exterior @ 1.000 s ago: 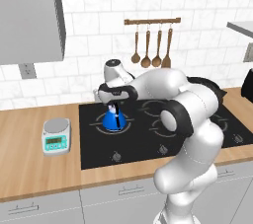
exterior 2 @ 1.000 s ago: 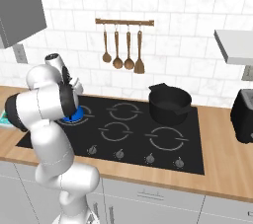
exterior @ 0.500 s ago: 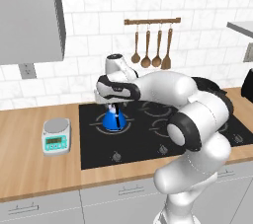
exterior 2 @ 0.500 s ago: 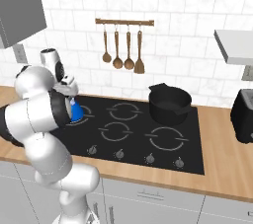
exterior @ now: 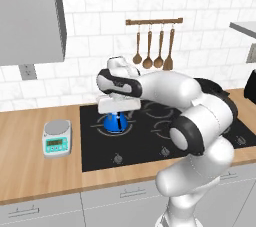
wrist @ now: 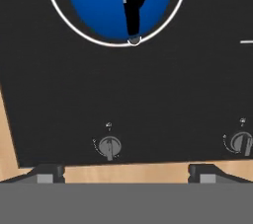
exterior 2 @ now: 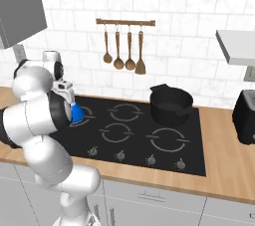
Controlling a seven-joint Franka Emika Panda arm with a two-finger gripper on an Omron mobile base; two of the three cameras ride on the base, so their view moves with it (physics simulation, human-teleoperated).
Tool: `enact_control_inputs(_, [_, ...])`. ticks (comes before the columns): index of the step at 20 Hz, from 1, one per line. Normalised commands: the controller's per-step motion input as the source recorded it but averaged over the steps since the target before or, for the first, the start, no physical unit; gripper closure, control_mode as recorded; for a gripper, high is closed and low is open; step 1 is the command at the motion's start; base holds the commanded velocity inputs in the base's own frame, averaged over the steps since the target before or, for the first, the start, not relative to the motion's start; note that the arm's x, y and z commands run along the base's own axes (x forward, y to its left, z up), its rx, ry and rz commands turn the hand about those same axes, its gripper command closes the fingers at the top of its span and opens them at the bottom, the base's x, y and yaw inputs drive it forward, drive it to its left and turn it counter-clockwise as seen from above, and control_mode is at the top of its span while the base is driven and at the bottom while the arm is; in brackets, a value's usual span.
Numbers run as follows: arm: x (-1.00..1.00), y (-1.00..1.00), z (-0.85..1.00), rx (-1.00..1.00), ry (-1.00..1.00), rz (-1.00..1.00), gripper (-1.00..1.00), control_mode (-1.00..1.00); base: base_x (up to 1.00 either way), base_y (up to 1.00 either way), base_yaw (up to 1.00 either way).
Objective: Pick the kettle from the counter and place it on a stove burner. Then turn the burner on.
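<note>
The blue kettle (exterior: 116, 122) stands upright on the back-left stove burner (exterior: 131, 127) of the black cooktop. My gripper (exterior: 118, 106) hovers just above it, open, with nothing between its fingers. From the right, the kettle (exterior 2: 77, 114) peeks out beside my forearm, inside the burner ring (exterior 2: 88, 116). Looking down from the hand, the kettle (wrist: 99, 6) with its black handle (wrist: 134, 1) sits within the grey burner ring (wrist: 74, 28) at the top. My gripper (wrist: 126, 172) has its tips wide apart.
Four burner knobs (wrist: 109, 146) (wrist: 241, 141) sit along the cooktop's front. A black pot (exterior 2: 171, 104) occupies the back-right burner. A small scale (exterior: 56, 138) rests on the counter to the left. Wooden spoons (exterior: 152, 46) hang on the wall; a dark appliance (exterior 2: 245, 115) stands far right.
My arm has swung and the hand has drawn up and back from the kettle. The kettle stays put on the burner.
</note>
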Motion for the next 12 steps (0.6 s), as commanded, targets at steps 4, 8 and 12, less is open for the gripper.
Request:
enact_control_inputs(4, [-0.83,0.02,-0.04,0.00,-0.11,0.03,-1.00,-1.00,0.00,0.00,0.00])
enact_control_inputs(8, [-0.70,0.00,-0.10,0.00,-0.04,0.03,-1.00,-1.00,0.00,0.00,0.00])
enact_control_inputs(12, [-0.24,0.04,-0.41,0.00,0.06,0.01,-1.00,-1.00,0.00,0.00,0.00])
